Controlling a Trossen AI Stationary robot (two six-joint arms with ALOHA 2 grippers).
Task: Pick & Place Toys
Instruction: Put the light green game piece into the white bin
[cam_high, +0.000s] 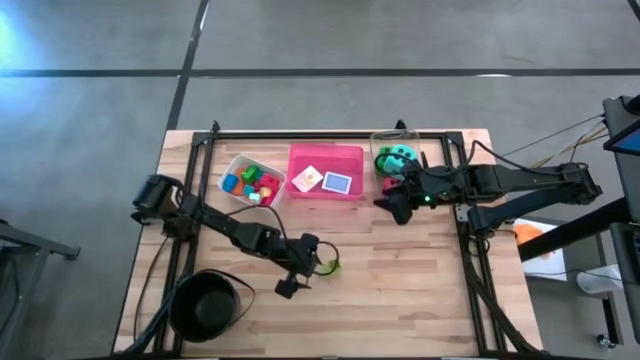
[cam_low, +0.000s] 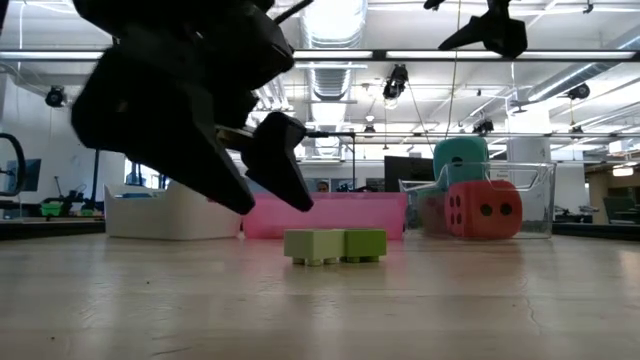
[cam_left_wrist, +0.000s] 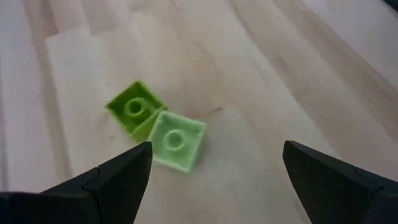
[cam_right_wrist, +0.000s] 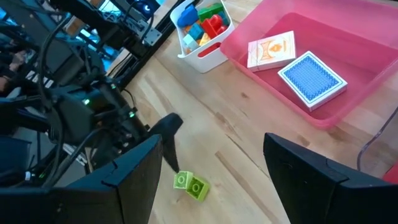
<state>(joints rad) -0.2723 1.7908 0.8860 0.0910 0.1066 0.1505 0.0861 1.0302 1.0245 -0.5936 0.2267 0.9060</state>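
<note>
1. Green plastic marks the two small blocks (cam_left_wrist: 155, 124) lying side by side and touching on the bare wood, one a strong lime green (cam_left_wrist: 134, 111) and the other a paler green (cam_left_wrist: 175, 139), each upside down with one round tube in its hollow underside.
2. The left gripper (cam_high: 303, 263) hangs just over these blocks with its fingers (cam_left_wrist: 118, 177) spread wide to either side and nothing between them.
3. More toys sit at the far side of the table: a heap of bright small blocks (cam_high: 252, 183) in a white tray (cam_high: 232, 168), and two cards, one orange and white (cam_right_wrist: 272, 49) and one blue (cam_right_wrist: 312, 79), lying flat in a pink tray (cam_high: 326, 154).
4. A teal die (cam_low: 461, 160) rests above a red die (cam_low: 483, 208) with dark dots, inside a clear tray (cam_low: 535, 195).
5. The right gripper (cam_high: 398, 206) is beside the clear tray with its fingers (cam_right_wrist: 305, 171) apart and holding nothing.
6. The table (cam_high: 400, 280) is pale wood planking edged by a black metal frame, and a black round bowl (cam_high: 206, 304) stands at its near left corner.
7. Beyond the table the low view shows a hall with white ceiling beams, strip lights and dark screens.
8. In the high view the right arm covers much of the dice, and in the low view the left gripper is a dark blur that hides part of the white tray.
</note>
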